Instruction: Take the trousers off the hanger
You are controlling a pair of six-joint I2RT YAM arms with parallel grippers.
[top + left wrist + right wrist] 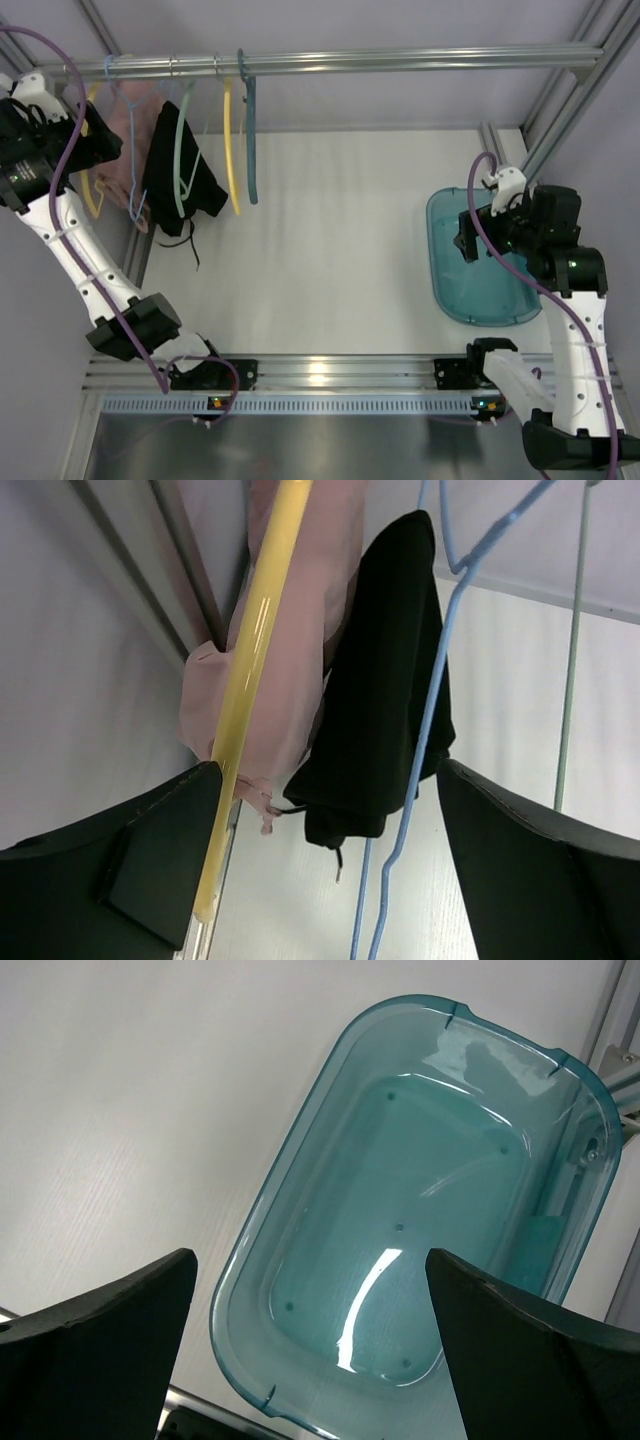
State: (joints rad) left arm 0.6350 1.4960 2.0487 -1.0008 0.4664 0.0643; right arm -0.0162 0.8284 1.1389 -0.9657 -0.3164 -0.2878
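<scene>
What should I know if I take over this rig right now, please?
Left gripper: open, empty, up by the rail, facing the hanging clothes.
Right gripper: open, empty, over the teal bin.
Trousers: hanging at the rail beside the pink garment, with the pale blue hanger crossing them.
Done: nothing yet.
Left: grasp the trousers and pull them off the hanger.

A translucent teal tub [400, 1260] lies slantwise on the white table [120, 1110], its long axis running from lower left to upper right. Its glossy floor shows a few small dimples and a bright streak of reflected light. The dark jaws stand spread wide at the bottom corners of the view, above the tub's near end and not touching it, and a strip of aluminium frame [625, 1070] shows just past the tub's far corner.
</scene>
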